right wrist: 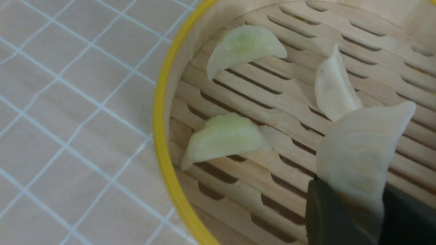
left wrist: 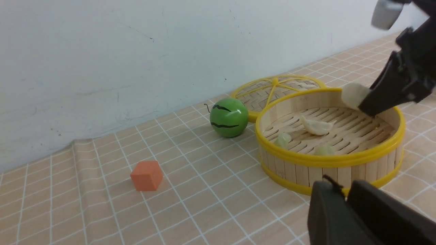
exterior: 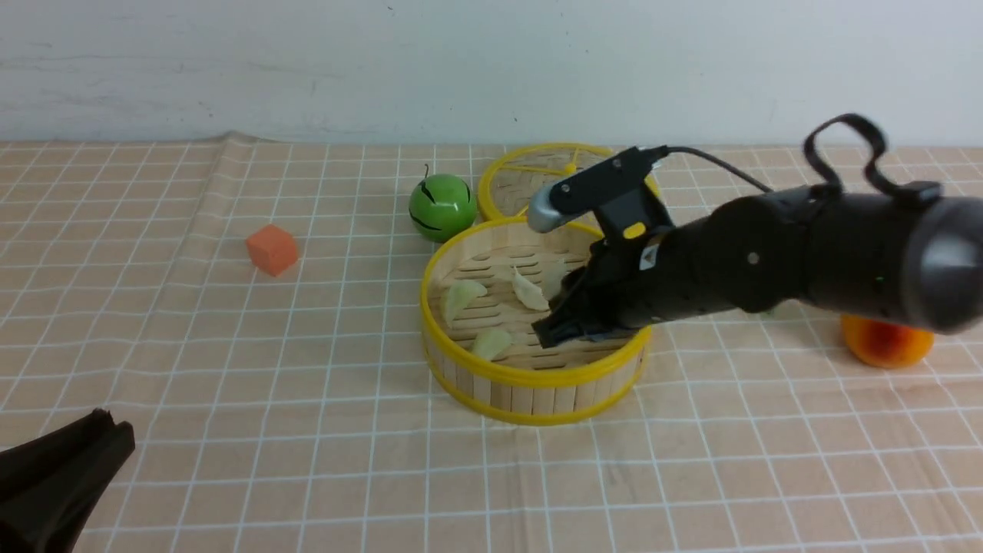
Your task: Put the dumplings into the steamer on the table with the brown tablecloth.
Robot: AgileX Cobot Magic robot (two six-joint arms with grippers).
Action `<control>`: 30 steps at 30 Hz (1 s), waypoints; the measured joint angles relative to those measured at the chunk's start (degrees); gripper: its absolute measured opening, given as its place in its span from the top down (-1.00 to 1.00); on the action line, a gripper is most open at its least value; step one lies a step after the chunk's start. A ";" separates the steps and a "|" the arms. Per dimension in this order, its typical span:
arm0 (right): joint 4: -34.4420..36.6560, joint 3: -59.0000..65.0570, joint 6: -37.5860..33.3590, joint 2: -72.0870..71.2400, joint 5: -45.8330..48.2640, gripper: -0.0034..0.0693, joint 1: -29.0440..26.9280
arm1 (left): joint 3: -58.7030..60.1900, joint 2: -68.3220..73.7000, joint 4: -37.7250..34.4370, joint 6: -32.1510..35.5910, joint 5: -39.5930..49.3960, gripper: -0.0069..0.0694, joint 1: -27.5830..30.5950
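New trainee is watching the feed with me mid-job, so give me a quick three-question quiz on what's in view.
1. True or false: the right claw holds a dumpling over the steamer.
2. How many other dumplings lie on the steamer's slatted floor?
3. Which is nearest the green ball?
A) the orange cube
B) the steamer
C) the left claw

Key: 1 true; 2 three; 3 B
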 joint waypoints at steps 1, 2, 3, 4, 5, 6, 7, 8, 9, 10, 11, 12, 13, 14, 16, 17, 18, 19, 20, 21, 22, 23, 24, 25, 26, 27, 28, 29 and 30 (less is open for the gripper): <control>0.00 0.00 -0.11 0.33 0.00 0.50 0.00 | 0.00 0.00 0.00 0.00 0.00 0.61 0.00; 0.00 -1.15 -0.63 2.48 -0.20 0.50 0.00 | 0.00 0.00 0.00 0.00 -0.06 0.61 0.00; 0.00 -1.79 -0.67 4.15 -0.27 0.50 0.00 | 0.00 0.00 0.00 0.00 -0.06 0.61 0.00; 0.00 -2.10 -0.67 4.86 -0.27 0.47 0.00 | 0.00 0.00 0.00 0.00 -0.06 0.61 0.00; 0.06 -2.32 -0.69 5.52 -0.44 0.41 0.00 | 0.00 0.00 0.00 0.00 -0.06 0.61 0.00; 0.19 -2.39 -0.69 5.73 -0.44 0.36 0.00 | 0.00 0.00 0.00 0.00 -0.06 0.61 0.00; 0.25 -2.47 -0.69 5.84 -0.51 0.27 0.00 | 0.00 0.00 0.00 0.00 -0.06 0.61 0.00; 0.31 -2.53 -0.69 5.84 -0.60 0.26 0.00 | 0.00 0.00 0.00 0.00 -0.06 0.61 0.00; 0.44 -2.58 -0.69 5.84 -0.73 0.18 0.00 | 0.00 0.00 0.00 0.00 -0.06 0.61 0.00; 0.49 -2.70 -0.69 5.73 -0.87 0.02 0.06 | 0.00 0.00 0.00 0.00 -0.11 0.60 0.00; 0.65 -2.70 -0.69 5.33 -0.79 -0.11 0.06 | 0.02 0.00 0.00 0.00 -0.11 0.60 0.00; 0.66 -2.70 -0.69 4.90 -0.65 -0.17 0.06 | 0.02 0.00 0.00 0.00 -0.11 0.60 0.00; 0.79 -2.72 -0.74 4.36 -0.39 -0.24 0.06 | 0.02 0.00 0.00 0.00 -0.11 0.59 0.00; 0.84 -2.72 -0.74 3.79 -0.01 -0.28 0.06 | 0.02 0.00 0.00 0.00 -0.11 0.59 0.00; 0.84 -2.72 -0.80 1.70 2.08 -0.34 0.06 | 0.02 0.00 0.00 0.00 -0.16 0.58 0.00; 0.84 -2.72 -0.80 1.41 2.38 -0.34 0.06 | 0.02 0.00 0.00 0.00 -0.16 0.58 0.00; 0.84 -2.72 -0.80 -1.69 5.51 -0.33 0.06 | 0.02 0.00 0.00 0.00 -0.16 0.58 0.00; 0.84 -2.72 -0.80 -4.45 8.03 -0.30 0.06 | 0.02 0.00 0.00 0.00 -0.22 0.58 0.00; 0.84 -2.72 -0.80 -4.95 8.47 -0.29 0.06 | 0.02 0.00 0.00 0.00 -0.22 0.58 0.00; 0.52 -2.72 -0.80 -8.84 12.20 -0.21 0.06 | 0.02 0.00 0.00 0.00 -0.27 0.57 0.00; -0.09 -2.72 -0.80 -11.26 14.13 -0.15 0.06 | 0.02 0.00 0.00 0.00 -0.27 0.57 0.00; -0.77 -2.72 -0.80 -14.51 16.08 -0.09 0.06 | 0.02 0.00 0.00 0.00 -0.27 0.56 0.00; -1.87 -2.72 -0.80 -17.90 18.56 0.00 0.06 | 0.02 0.00 0.00 -0.06 -0.27 0.56 0.00; -2.85 -2.72 -0.80 -19.98 20.49 0.08 0.06 | 0.02 0.00 0.00 -0.27 -0.21 0.56 0.00; -4.49 -2.72 -0.54 -24.80 23.45 0.22 0.06 | 0.02 0.00 -0.05 -1.17 -0.15 0.55 0.00; -5.72 -2.66 -0.05 -27.52 25.25 0.31 0.06 | 0.02 0.00 -0.05 -1.93 -0.15 0.55 0.00; -6.35 -2.66 0.25 -28.21 26.10 0.36 0.06 | 0.02 0.00 -0.05 -2.11 -0.15 0.55 0.00; -8.51 -2.20 1.82 -33.55 28.35 0.53 0.06 | 0.02 0.00 -0.05 -3.36 -0.15 0.55 0.00; -10.52 -1.47 3.15 -36.81 29.40 0.68 0.06 | 0.02 0.00 -0.05 -3.96 -0.15 0.55 0.00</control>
